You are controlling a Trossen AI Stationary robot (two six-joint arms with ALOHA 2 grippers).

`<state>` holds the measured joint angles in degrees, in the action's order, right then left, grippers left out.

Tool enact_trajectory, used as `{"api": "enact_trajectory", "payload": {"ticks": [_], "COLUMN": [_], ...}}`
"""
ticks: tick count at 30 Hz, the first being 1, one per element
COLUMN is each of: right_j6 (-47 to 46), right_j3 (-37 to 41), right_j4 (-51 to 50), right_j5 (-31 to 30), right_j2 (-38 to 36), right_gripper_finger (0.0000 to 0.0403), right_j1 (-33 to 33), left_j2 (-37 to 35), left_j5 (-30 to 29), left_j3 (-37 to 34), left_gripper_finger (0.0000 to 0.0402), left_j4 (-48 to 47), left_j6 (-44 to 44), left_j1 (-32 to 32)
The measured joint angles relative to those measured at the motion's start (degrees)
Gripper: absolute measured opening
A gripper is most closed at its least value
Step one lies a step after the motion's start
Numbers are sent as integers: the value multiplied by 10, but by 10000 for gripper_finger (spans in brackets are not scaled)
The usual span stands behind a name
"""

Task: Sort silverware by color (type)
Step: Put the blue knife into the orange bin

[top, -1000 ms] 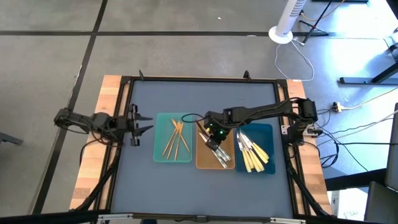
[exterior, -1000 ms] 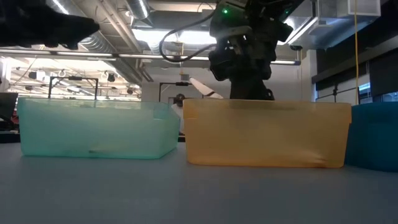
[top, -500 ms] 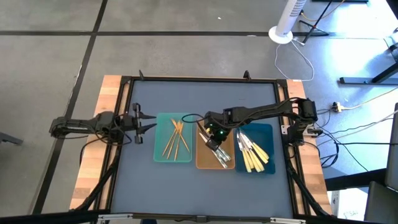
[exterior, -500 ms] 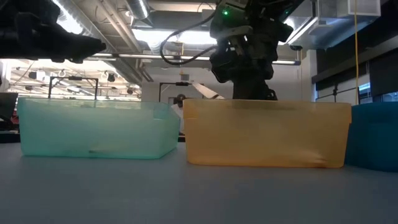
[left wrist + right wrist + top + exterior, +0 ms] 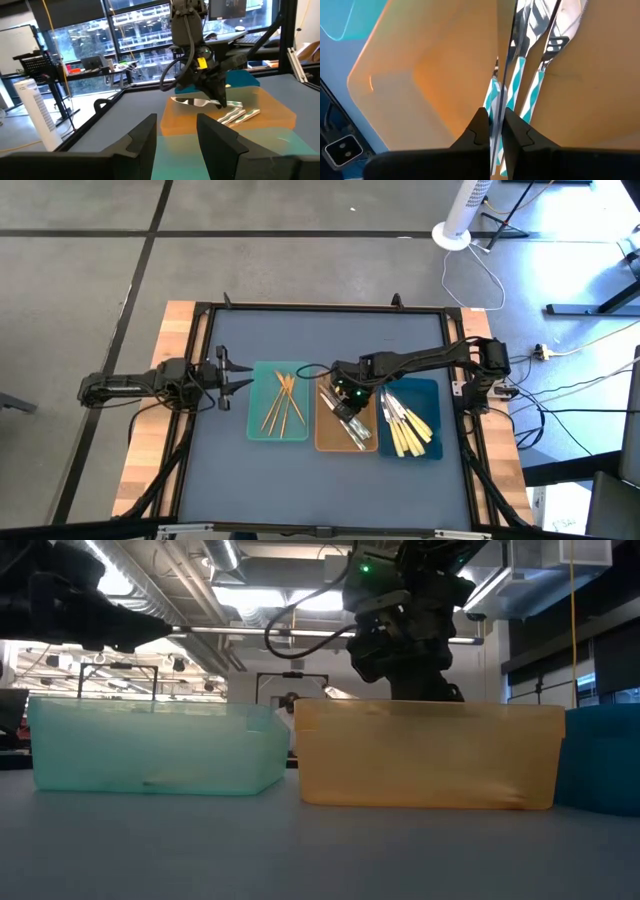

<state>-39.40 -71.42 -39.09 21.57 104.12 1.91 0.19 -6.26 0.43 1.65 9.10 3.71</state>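
The blue-grey surface [image 5: 320,340] carries three trays in a row. Above the tan tray [image 5: 330,442], the right gripper [image 5: 337,402] pinches a silver knife [image 5: 192,102] over the other silver pieces [image 5: 358,432] lying inside. The left gripper [image 5: 232,378] hovers partly open beside the teal tray [image 5: 258,430], empty.

Three rectangular plastic trays sat side by side on the worktop [image 5: 330,330]: teal tray [image 5: 258,430] left, tan tray [image 5: 322,442] middle, dark-blue tray [image 5: 428,388] right
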Motion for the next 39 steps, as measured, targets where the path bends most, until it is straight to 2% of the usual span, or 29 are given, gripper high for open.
{"api": "enact_trajectory", "payload": {"ticks": [4,20,28,34,39], "right_j6": [0,3,2,2,5], "right_j3": [0,0,-1,-2,-2], "right_j4": [-12,-35,-27,-23,-19], "right_j5": [30,20,17,-25,-30], "right_j2": [0,1,40,54,54], "right_gripper_finger": [5,5,5,5,5], "right_j1": [0,-1,-1,0,0], "left_j2": [0,0,0,0,0], "left_j5": [-1,-2,-3,-4,-7], "left_j3": [0,0,0,0,0], "left_gripper_finger": [133,133,133,133,133], "left_j4": [0,0,0,0,1], "left_j6": [0,5,5,5,5], "left_j1": [1,1,1,1,2]}}
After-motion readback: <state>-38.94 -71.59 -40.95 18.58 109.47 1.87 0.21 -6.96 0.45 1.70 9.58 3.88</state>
